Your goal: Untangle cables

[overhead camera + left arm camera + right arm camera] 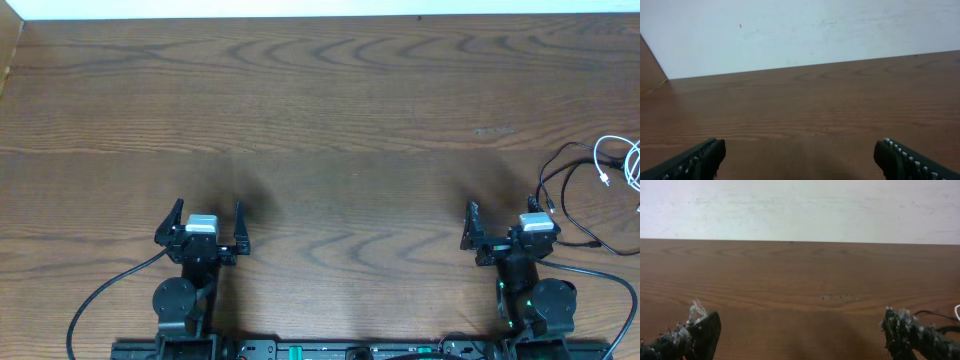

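Observation:
The cables lie at the table's far right edge. The black cord (562,186) runs in loose loops just right of my right gripper (502,208). The white cord (622,160) curls beyond it and partly runs out of frame. In the right wrist view a bit of black cord (933,313) and a white tip (957,311) show past the right finger. That gripper (800,330) is open over bare wood. My left gripper (209,206) (800,155) is open too, far from the cables, holding nothing.
The brown wooden table (320,120) ends at a white wall along the back. A faint scuff mark (495,130) (840,298) lies ahead of the right gripper. Thick black arm wires (100,295) trail at the front corners.

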Controlling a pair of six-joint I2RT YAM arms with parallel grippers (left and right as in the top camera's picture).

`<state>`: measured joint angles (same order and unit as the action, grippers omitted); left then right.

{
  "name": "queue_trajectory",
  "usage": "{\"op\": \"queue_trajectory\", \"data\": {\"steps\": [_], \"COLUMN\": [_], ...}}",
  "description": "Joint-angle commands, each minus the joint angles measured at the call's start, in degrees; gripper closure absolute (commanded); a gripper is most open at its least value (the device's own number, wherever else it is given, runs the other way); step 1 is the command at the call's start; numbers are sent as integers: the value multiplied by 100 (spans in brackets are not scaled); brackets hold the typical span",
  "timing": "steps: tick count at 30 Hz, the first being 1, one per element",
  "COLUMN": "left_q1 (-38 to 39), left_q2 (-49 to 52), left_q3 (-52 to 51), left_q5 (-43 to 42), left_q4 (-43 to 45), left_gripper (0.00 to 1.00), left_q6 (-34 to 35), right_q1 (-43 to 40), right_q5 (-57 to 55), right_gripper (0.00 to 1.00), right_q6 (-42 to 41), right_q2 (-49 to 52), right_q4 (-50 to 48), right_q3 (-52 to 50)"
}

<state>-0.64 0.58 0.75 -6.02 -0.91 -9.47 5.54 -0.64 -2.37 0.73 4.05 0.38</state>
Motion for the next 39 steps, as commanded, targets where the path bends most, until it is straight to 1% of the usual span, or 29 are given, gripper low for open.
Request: {"op": "queue_trajectory", "data": {"steps": [1, 18, 27, 39], "left_q1": [9, 13, 374, 374], "left_q2": [-50, -50, -50, -50], "left_q3": [-52, -52, -52, -52], "left_q5": [-79, -79, -79, -79], "left_q4": [-258, -258, -258, -258], "left_gripper": [1, 1, 1, 1], "left_q6": [-98, -98, -98, -98], "right_q1": [50, 50, 50, 50], "right_q5": [37, 37, 37, 37], "right_gripper": [1, 1, 1, 1], "right_q6": [-37, -37, -37, -37], "right_q2": [-24, -24, -24, -24], "right_q4": [26, 26, 26, 26], "right_q3": [-7, -7, -7, -7]}}
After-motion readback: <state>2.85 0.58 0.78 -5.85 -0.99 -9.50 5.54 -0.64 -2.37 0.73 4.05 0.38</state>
